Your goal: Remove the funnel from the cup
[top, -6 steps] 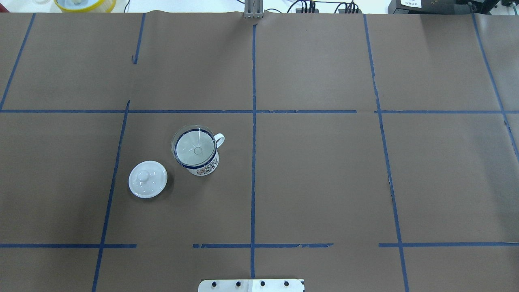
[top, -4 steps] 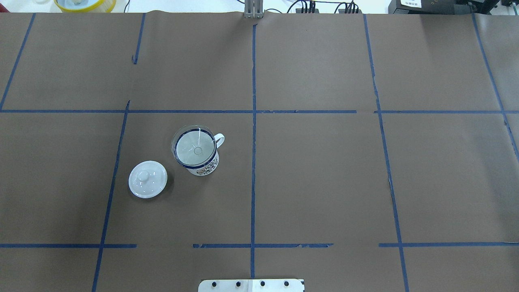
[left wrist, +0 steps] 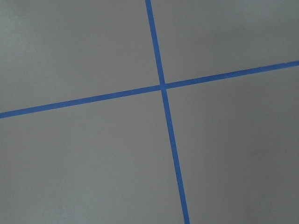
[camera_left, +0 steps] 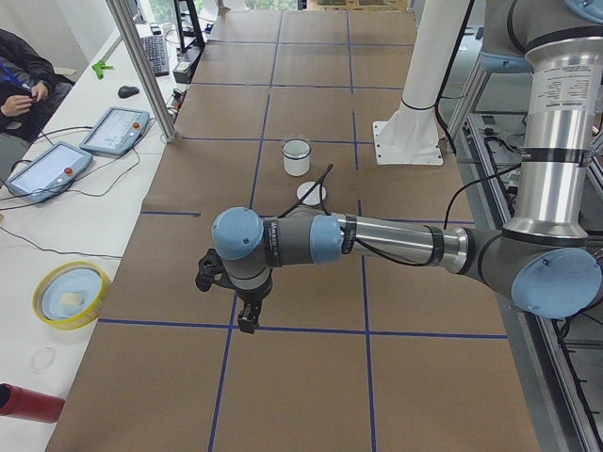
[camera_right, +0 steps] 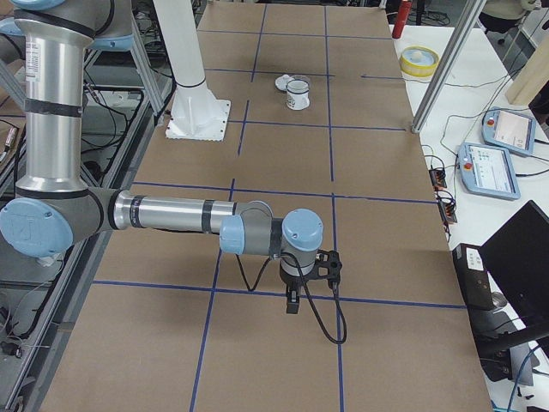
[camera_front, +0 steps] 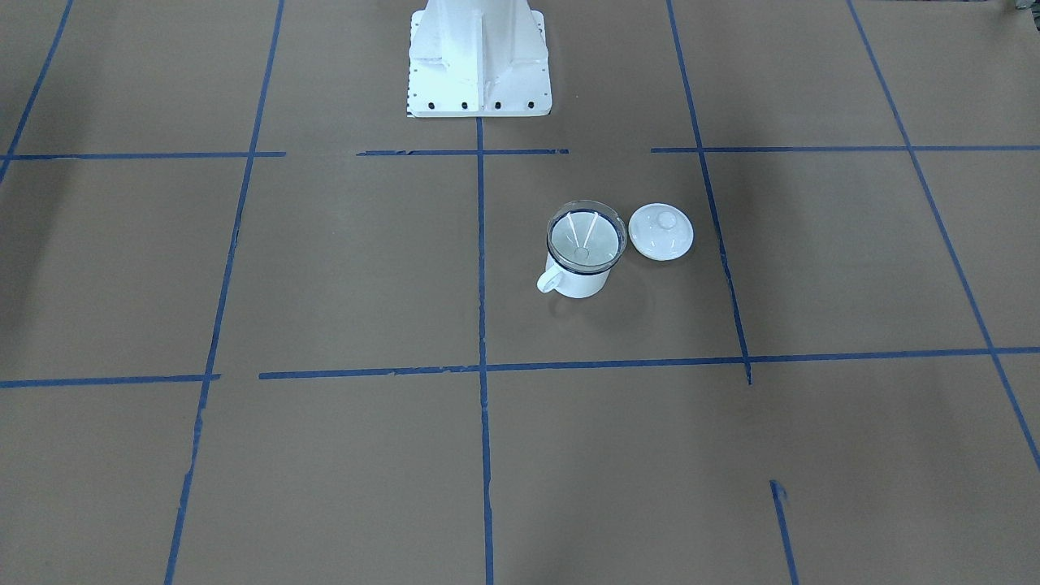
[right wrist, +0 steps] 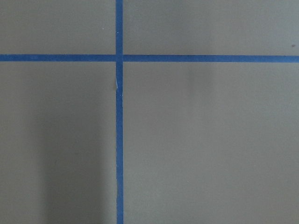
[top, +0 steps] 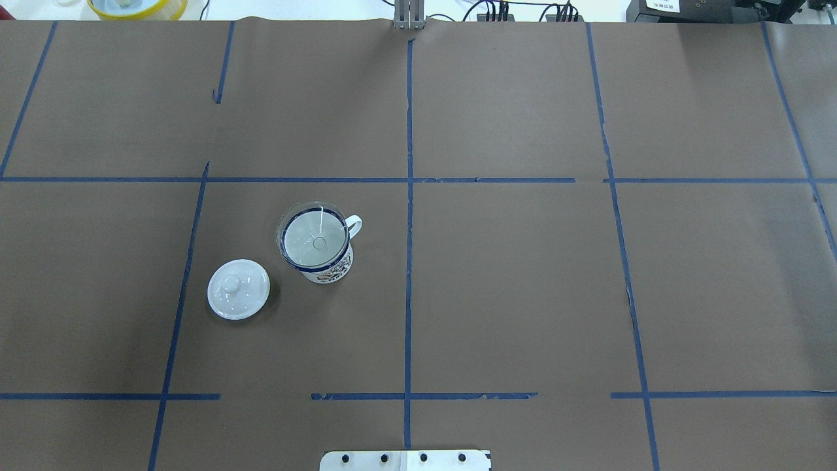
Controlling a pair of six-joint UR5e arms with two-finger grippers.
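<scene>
The white mug with a dark blue rim, the cup (top: 330, 267), stands upright left of the table's centre line, handle toward the far right. The clear funnel (top: 314, 235) sits in its mouth, spout down. Both show in the front-facing view, the cup (camera_front: 578, 284) and the funnel (camera_front: 585, 236). My left gripper (camera_left: 247, 320) shows only in the exterior left view, low over the paper far from the cup (camera_left: 297, 162); it is wide open. My right gripper (camera_right: 293, 300) shows only in the exterior right view, far from the cup (camera_right: 298, 96); it is wide open too.
A round white knobbed lid (top: 238, 288) lies on the paper just beside the cup, also in the front-facing view (camera_front: 660, 231). The robot's white base (camera_front: 478, 57) stands behind. A yellow bowl (camera_left: 71, 294), a red can (camera_left: 28, 403) and teach pendants (camera_left: 47, 169) lie off the paper.
</scene>
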